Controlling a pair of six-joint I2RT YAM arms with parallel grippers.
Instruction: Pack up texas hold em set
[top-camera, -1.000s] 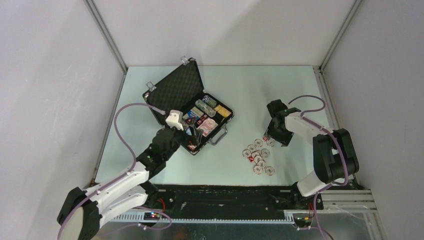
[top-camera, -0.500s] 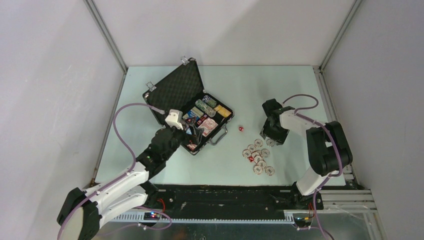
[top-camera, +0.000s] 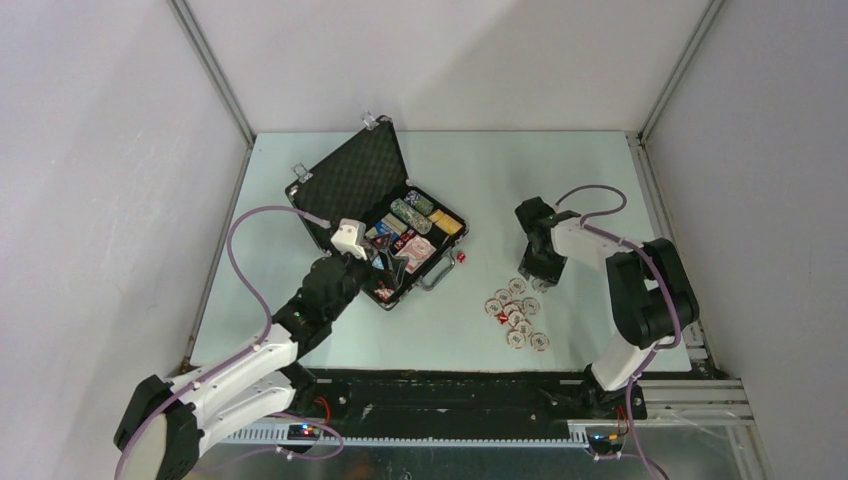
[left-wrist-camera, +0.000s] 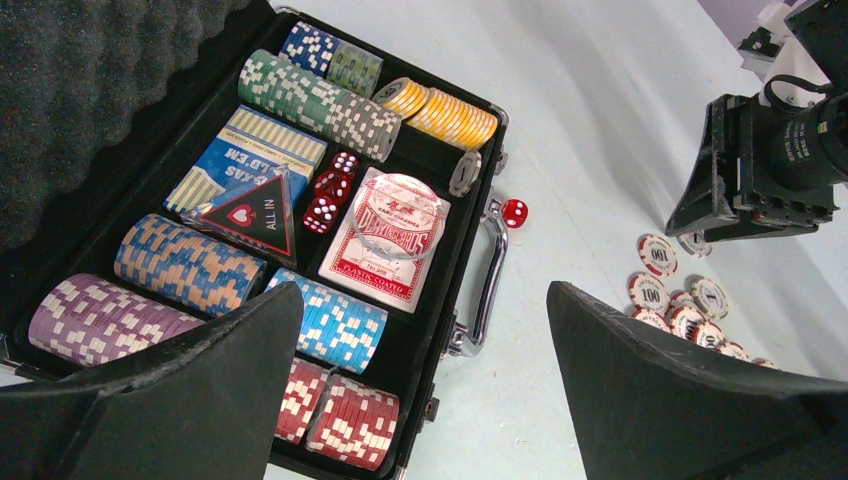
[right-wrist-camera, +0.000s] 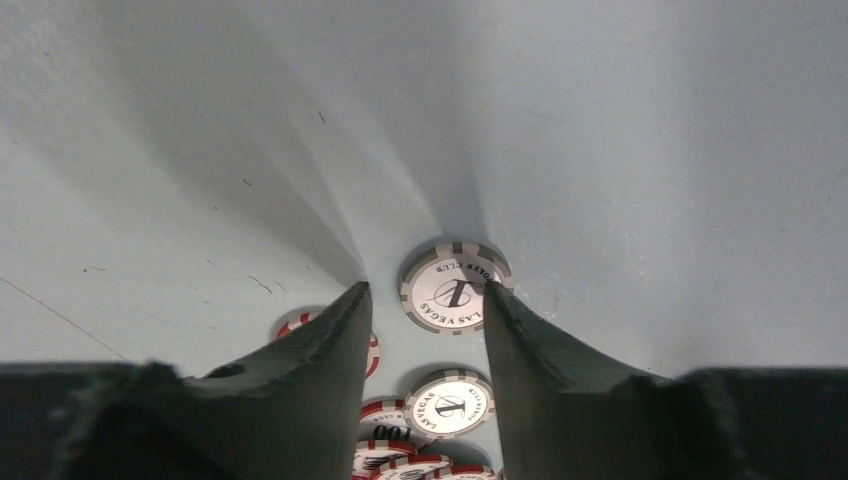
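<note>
The black case (top-camera: 350, 180) of the texas hold em set lies open at centre left, its foam lid raised. In the left wrist view its tray (left-wrist-camera: 440, 290) holds rows of coloured chips (left-wrist-camera: 190, 262), card decks (left-wrist-camera: 385, 240) and red dice (left-wrist-camera: 330, 195). One red die (left-wrist-camera: 514, 212) lies on the table beside the silver handle (left-wrist-camera: 490, 270). My left gripper (left-wrist-camera: 425, 380) hangs open over the case's near corner, holding nothing. Loose chips (top-camera: 515, 315) are scattered at right. My right gripper (right-wrist-camera: 425, 290) is open, low over them. A grey-white chip (right-wrist-camera: 455, 287) lies flat between its fingertips.
Grey walls and metal posts close in the light green table (top-camera: 560, 170) on three sides. The arm bases and a black rail (top-camera: 450, 400) run along the near edge. Red-and-white chips marked 100 (left-wrist-camera: 655, 255) lie near my right gripper.
The red die has rolled left across the table, from near my right gripper to the case handle. My right gripper shifted slightly left and its jaws narrowed. The left arm stayed still.
</note>
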